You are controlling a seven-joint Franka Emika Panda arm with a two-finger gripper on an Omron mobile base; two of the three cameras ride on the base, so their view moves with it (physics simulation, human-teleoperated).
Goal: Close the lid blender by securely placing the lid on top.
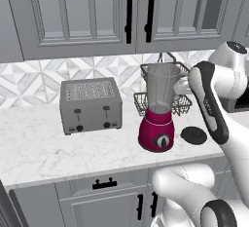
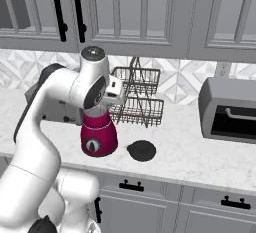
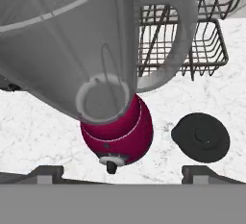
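The blender (image 1: 156, 132) stands on the marble counter, a magenta base with a black dial under a tall clear jar (image 1: 162, 87) whose mouth is uncovered. Its base also shows in the right base view (image 2: 99, 134) and from above in the hand view (image 3: 117, 136). The black round lid (image 1: 194, 135) lies flat on the counter just right of the base, likewise in the other views (image 2: 141, 150) (image 3: 201, 137). My gripper (image 3: 123, 174) hovers above, beside the jar's handle, open, its fingertips (image 3: 46, 172) wide apart with nothing between them.
A grey toaster (image 1: 91, 105) sits left of the blender. A wire dish rack (image 2: 137, 97) stands behind the blender and lid. A grey oven box (image 2: 230, 109) is at the far right. Wall cabinets (image 1: 97, 11) hang overhead.
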